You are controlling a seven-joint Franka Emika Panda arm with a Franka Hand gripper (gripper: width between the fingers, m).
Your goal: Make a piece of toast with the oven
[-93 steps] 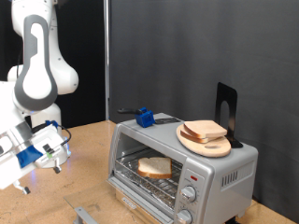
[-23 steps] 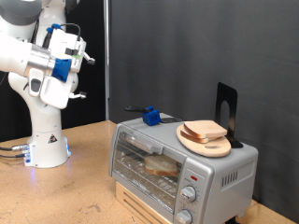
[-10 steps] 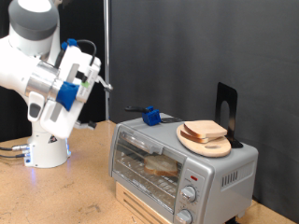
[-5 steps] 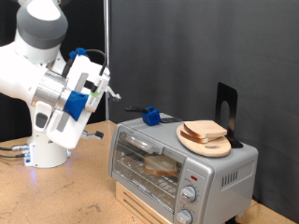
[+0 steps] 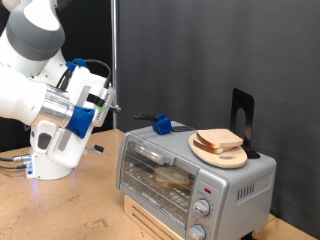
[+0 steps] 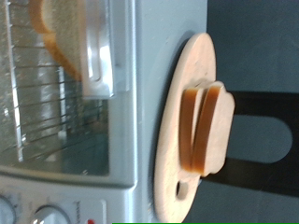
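Toast slice [image 5: 170, 178] already inside closed toaster oven [image 5: 195, 182]; gripper [image 5: 108, 104] in air beside, jaw state unclear; probably knob turning needed.

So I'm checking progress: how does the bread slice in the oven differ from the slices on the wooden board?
The slice in the oven is single, lying on the wire rack behind the closed glass door; the slices on the wooden board are stacked together, out in the open on top of the oven. Both are pale bread with brown crust. The pincer touches neither.
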